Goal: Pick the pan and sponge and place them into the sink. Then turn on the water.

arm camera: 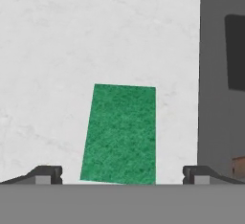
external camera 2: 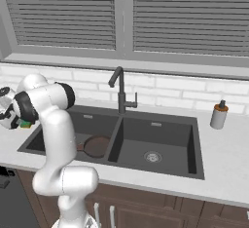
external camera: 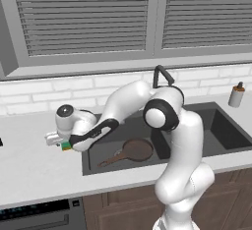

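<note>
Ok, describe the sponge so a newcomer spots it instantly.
Start at the dark double sink under the window and move to the white counter along its left edge. Under the gripper lies the sponge, a small flat green pad, unlike the round brown pan in the basin.

Sponge point(arm camera: 120, 133) cut off along its near edge in the hand view; elsewhere mostly masked by the arm (just a green sliver). Pan point(external camera 2: 96, 146) half hidden behind the arm in the right base view. Tool point(external camera: 53, 139) spread unreadable from the base views.
</note>
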You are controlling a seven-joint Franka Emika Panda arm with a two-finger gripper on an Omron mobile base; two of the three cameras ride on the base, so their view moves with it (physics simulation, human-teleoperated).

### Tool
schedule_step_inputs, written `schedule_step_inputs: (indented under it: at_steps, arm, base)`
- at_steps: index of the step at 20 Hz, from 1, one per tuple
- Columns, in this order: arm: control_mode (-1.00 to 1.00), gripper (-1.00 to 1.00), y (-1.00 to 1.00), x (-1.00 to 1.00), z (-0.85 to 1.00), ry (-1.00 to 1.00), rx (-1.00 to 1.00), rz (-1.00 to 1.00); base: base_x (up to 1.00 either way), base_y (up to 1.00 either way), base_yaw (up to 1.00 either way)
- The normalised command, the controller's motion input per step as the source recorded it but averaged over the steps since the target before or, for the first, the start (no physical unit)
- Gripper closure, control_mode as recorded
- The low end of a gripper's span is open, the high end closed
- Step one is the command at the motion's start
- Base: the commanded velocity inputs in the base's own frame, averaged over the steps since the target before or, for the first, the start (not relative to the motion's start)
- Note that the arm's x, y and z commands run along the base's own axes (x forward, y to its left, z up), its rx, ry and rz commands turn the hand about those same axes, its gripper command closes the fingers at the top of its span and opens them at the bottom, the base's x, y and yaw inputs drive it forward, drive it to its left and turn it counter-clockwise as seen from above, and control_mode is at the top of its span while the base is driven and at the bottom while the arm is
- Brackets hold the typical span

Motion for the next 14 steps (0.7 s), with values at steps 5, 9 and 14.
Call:
schedule_step_inputs:
  at_steps: [5, 9, 14]
  arm:
    - [-1.00, -1.00, 0.00, 0.02, -0.21, -0.01, 0.00, 0.06]
    - [-1.00, -1.00, 0.00, 0.07, -0.31, 0.00, 0.00, 0.07]
    - [-1.00, -1.00, 0.00, 0.10, -0.35, 0.00, 0.00, 0.05]
  base:
    - [0.00, 0.00, 0.00]
    - [0.00, 0.00, 0.00]
    - [0.00, 0.00, 0.00]
